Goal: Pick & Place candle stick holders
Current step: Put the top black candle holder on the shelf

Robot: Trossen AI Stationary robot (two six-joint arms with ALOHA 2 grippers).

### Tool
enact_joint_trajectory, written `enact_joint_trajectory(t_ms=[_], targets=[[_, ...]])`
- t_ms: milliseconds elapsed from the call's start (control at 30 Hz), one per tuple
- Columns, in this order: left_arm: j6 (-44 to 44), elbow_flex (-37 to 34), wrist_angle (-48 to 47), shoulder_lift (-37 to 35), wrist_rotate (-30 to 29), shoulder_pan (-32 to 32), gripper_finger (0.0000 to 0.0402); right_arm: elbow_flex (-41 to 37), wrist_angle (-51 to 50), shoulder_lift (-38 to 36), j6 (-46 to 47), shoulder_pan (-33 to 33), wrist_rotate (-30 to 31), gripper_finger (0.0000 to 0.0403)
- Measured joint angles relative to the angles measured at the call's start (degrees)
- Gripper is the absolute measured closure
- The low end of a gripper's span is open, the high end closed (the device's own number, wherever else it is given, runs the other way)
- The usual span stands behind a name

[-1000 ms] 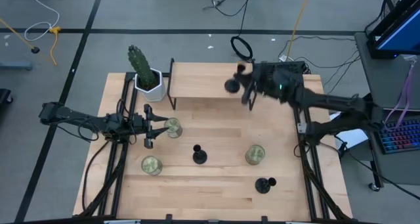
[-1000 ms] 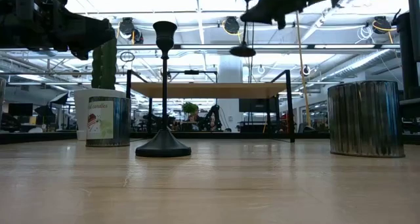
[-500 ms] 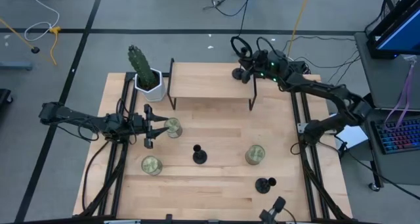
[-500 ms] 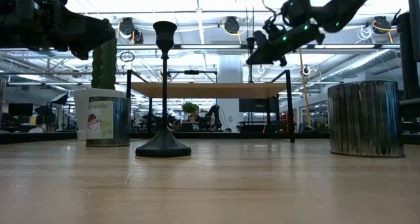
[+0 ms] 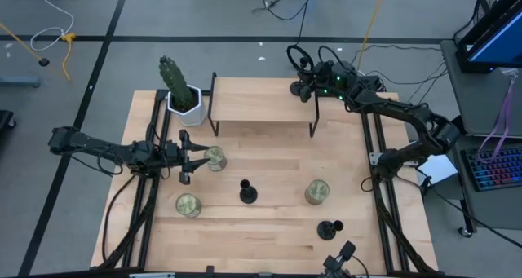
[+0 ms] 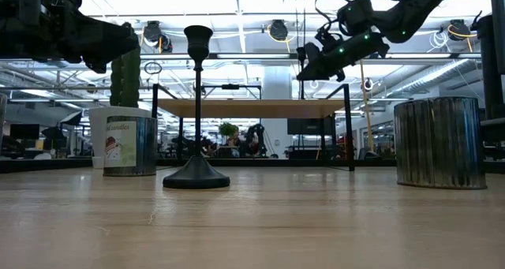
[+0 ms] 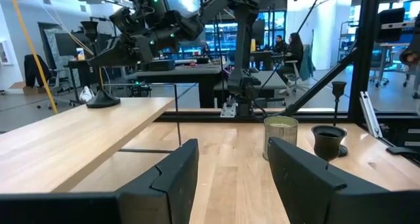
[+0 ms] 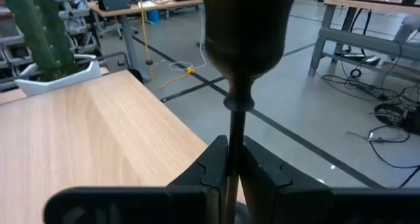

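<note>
High view – right gripper (image 5: 303,88): it is placed over the far right corner of the raised wooden shelf (image 5: 261,108), at about 1 o'clock from the table centre, with the round base of a held candle stick holder (image 5: 297,88) seen just beside it.
High view – other holders: a second holder (image 5: 248,193) is stood near the middle of the table (image 5: 269,164); a third holder (image 5: 329,229) is stood at about 5 o'clock, near the front edge.
High view – left gripper (image 5: 192,157): it is held high at 9 o'clock, next to a metal tin (image 5: 214,158); two more tins (image 5: 188,205) (image 5: 316,191) are set at 7 and 4 o'clock.
High view – plant: a potted cactus (image 5: 178,89) is placed at 11 o'clock.
Low view – centre holder (image 6: 196,111): it is stood upright on its flared base, with the right gripper (image 6: 316,62) seen high above the shelf behind it.
Left wrist view – left gripper (image 7: 231,168): the fingers are spread wide apart and nothing is held; a tin (image 7: 280,137) and a holder cup (image 7: 328,140) are seen beyond, and what appears to be the held holder's base (image 7: 103,100) rests on the shelf.
Right wrist view – right gripper (image 8: 234,159): the fingers are closed against the thin stem of the held holder (image 8: 241,46), its cup raised above them.
</note>
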Motion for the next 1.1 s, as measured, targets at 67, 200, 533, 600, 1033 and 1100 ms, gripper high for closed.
enact_joint_trajectory(t_ms=[67,200,533,600,1033,1100], targets=[[-0.4,0.0,-0.1,0.0,0.5,0.0,0.0211,0.0,-0.2,0.0,-0.5,0.0,0.0,0.0378],[-1.3,0.0,-2.0,0.0,4.3,0.0,0.0211,0.0,0.0,0.0,-1.7,0.0,0.0,0.0377],[-8.4,0.0,-2.5,0.7,10.6,-1.6,0.0211,0.0,0.0,-0.4,-1.8,0.1,-1.7,0.0288],[-8.6,0.0,-2.3,1.6,10.6,-2.7,0.0211,0.0,0.0,-1.2,-1.8,0.1,-1.7,0.0266],[-5.9,7.4,5.6,22.3,7.8,-7.6,0.0211,0.0,-20.2,-14.6,-2.0,2.7,-1.7,0.0219],[-6.5,9.5,5.6,27.0,7.7,-7.7,0.0211,0.0,-23.6,-16.4,-2.0,4.5,-1.7,0.022]])
